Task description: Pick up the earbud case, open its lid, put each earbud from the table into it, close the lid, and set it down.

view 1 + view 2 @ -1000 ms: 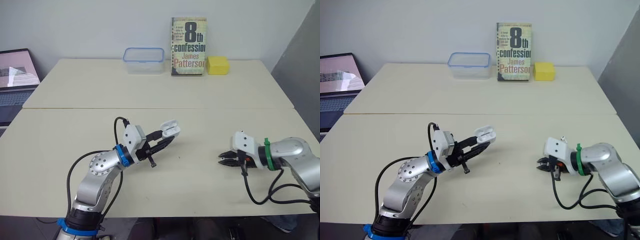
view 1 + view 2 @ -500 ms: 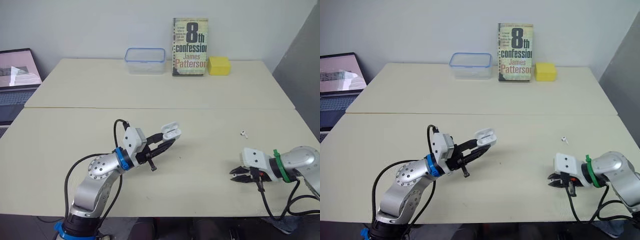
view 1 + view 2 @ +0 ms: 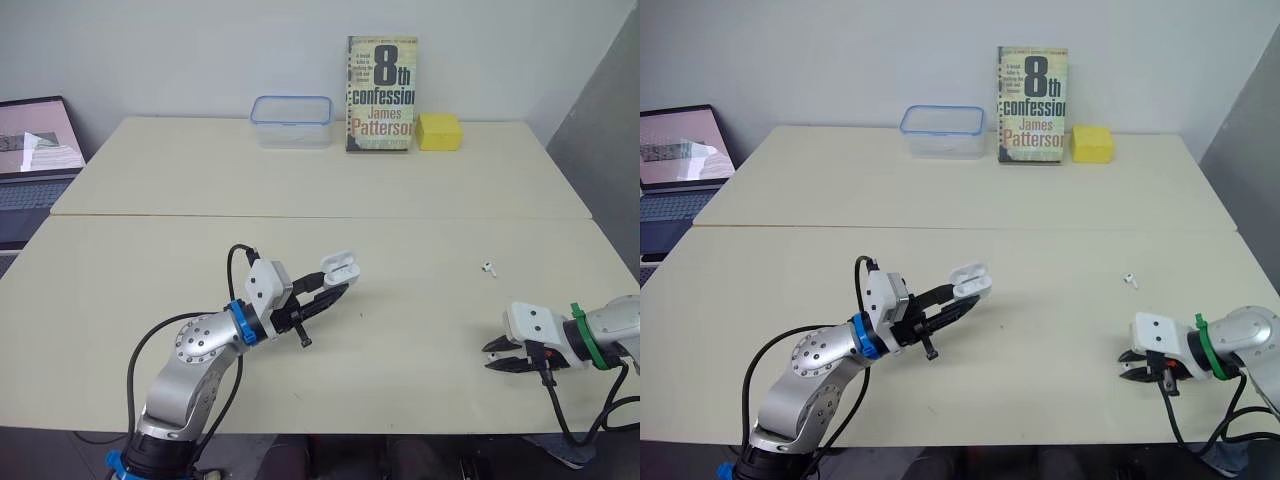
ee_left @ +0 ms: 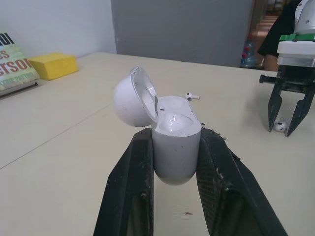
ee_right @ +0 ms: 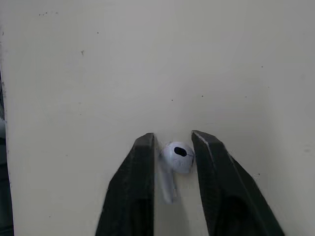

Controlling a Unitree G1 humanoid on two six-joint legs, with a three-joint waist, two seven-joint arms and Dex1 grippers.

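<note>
Right gripper (image 3: 488, 358) is open around a small white earbud (image 5: 177, 156). I see the round head between the two open black fingertips and the stem beside it, low down at the pale beige table (image 3: 420, 250) near its right edge. I cannot tell whether the bud is already clear of the surface.

On the other side, the left gripper (image 3: 335, 285) is clamped on the white rounded plastic earbud case (image 4: 176, 147). It holds the case above the table, left of the middle and tilted, with the hinged lid (image 4: 130, 101) swung open. A second white earbud (image 3: 487, 267) lies on the table between the two arms, nearer to the right one and farther toward the back.

My judgement of the risks is this. The fingers still have to close on a smooth round head, so I think the bud can squirt out or turn during the carry, which is long because the grippers are well apart. If it turns, the stem will not meet its well and the bud will sit on the rim. The case is gripped at its lower rounded part, so a push from above may slide it down. Also, a low path could sweep the lying bud off the table.
</note>
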